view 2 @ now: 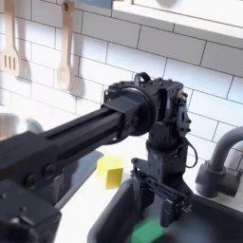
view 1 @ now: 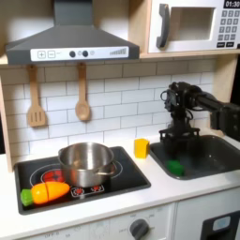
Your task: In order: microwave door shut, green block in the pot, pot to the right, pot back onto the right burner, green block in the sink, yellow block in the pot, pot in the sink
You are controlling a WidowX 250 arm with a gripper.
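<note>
- Green block (view 1: 174, 168) lies in the sink (view 1: 217, 161), free of the gripper (view 2: 158, 199), whose fingers stand apart just above it.
- Yellow block (view 1: 141, 147) sits on the counter between pot (view 1: 86, 161) and sink.
- It looks small, light and rigid; I judge that pinching two flat opposite faces from above holds best.

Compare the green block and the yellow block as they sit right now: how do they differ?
Colour: the green block is bright green, the yellow block yellow. Place: the green block lies down inside the sink, while the yellow block stands on the white counter between the sink and the stove. Nearness to the arm: the hand hangs just above the green block; the yellow block sits off to its side. Both are small blocks, and neither is held.
</note>
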